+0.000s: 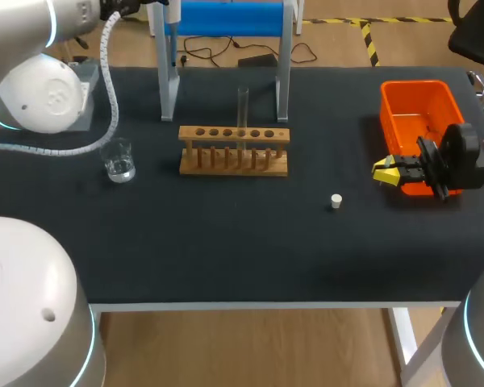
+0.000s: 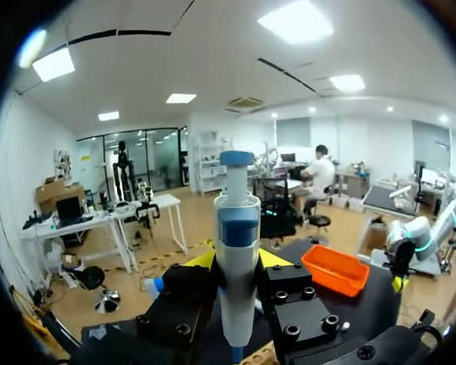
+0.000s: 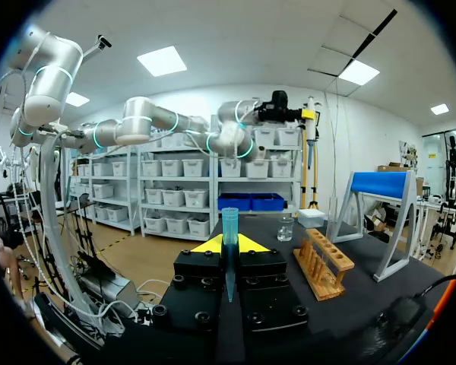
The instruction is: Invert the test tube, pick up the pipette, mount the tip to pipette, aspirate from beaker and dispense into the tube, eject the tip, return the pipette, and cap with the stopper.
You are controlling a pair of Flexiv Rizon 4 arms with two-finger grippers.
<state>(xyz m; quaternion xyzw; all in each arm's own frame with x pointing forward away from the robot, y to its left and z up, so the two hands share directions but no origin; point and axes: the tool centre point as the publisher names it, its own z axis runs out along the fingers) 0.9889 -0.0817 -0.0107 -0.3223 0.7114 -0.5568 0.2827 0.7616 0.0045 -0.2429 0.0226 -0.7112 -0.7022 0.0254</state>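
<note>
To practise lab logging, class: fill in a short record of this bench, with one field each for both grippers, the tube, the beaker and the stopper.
left gripper: shut on pipette, held upright
right gripper: shut on blue tip, by orange bin
test tube: upright in wooden rack
beaker: left of rack, some liquid
stopper: loose on table
</note>
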